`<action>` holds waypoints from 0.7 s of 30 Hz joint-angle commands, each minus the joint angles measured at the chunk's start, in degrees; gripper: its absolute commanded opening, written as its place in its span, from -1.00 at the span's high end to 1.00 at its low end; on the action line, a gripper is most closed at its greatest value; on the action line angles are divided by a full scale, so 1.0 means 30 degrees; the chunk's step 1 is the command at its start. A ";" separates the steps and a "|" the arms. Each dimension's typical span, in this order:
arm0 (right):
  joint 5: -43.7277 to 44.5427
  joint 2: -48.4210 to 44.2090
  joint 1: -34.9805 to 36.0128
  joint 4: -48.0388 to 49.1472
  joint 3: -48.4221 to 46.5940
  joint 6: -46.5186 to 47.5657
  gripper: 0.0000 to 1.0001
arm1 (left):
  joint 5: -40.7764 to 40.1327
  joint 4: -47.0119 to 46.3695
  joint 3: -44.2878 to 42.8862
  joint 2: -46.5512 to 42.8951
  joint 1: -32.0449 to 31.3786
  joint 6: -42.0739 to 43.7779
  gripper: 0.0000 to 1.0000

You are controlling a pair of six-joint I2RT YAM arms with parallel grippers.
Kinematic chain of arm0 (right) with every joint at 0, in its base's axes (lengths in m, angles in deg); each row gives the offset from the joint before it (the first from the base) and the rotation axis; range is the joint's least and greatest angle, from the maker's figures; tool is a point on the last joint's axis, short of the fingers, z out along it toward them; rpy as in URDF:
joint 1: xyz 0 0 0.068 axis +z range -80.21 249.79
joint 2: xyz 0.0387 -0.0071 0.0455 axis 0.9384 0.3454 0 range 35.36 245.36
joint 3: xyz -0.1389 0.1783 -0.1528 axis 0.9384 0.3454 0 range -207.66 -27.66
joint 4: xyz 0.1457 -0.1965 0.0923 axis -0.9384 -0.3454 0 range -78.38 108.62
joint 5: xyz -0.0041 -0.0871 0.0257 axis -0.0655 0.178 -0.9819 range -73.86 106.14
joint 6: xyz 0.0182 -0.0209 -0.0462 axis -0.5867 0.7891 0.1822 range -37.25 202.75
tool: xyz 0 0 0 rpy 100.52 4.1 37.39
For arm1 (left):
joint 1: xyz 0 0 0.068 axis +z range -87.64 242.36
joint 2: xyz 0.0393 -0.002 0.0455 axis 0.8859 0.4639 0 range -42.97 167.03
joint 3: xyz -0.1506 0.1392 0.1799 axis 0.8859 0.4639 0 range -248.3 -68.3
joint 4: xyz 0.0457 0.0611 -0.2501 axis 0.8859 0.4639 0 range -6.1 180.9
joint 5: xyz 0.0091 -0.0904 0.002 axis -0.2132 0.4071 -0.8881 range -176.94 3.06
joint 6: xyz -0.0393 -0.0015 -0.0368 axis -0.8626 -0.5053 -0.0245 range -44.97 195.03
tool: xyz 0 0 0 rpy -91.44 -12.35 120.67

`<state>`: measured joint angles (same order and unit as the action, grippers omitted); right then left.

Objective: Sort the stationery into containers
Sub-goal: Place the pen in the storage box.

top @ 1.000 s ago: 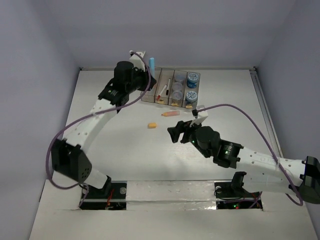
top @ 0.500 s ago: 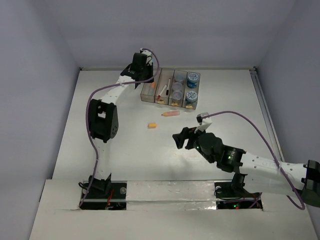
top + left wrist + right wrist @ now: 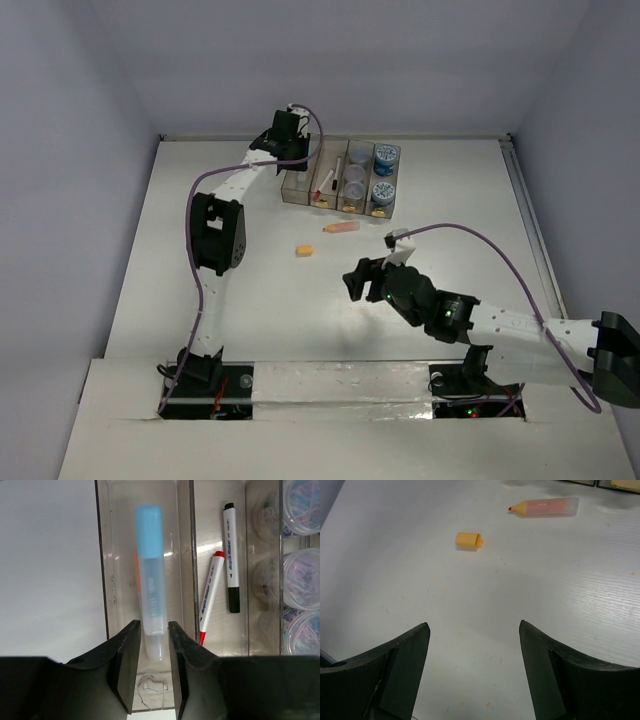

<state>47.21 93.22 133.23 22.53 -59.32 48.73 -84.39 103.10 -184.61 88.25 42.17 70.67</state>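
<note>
The fingers [image 3: 395,665] of the right gripper [image 3: 472,627] stand wide apart with nothing between them. They sit well above the white table [image 3: 580,605] at the near right, aimed at the two things lying loose. A stubby orange cap [image 3: 469,540] is just ahead, and beyond it lies an uncapped orange marker with a clear barrel [image 3: 545,507]. The wide spread looks like readiness to take one of them. The two lie apart from each other, short of the row of four translucent grey-brown plastic bins [image 3: 300,203] at the far middle.

Farther off, the left gripper [image 3: 154,625] hangs above the leftmost bin [image 3: 102,580]. Its fingers [image 3: 127,665] sit close on either side of the tail of a blue-capped translucent marker [image 3: 150,570]; whether they pinch it or merely flank it I cannot tell. The marker runs lengthwise inside that bin, likely so that it fits the narrow slot. The next bin holds a red-capped white pen [image 3: 210,595] and a black-capped white pen [image 3: 231,560]. Clear round jars [image 3: 302,580] fill the bins after it.
</note>
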 commanded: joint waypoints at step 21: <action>-0.5334 0.8096 -0.3861 -0.0127 -0.6610 0.7492 -0.39 | 0.3632 -0.4463 0.5950 -1.1798 -0.0301 -0.3056 -0.37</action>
<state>39.67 114.42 121.82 21.52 -72.72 59.42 -77.07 97.53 -170.99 64.23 42.09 65.64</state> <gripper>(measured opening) 0.715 0.680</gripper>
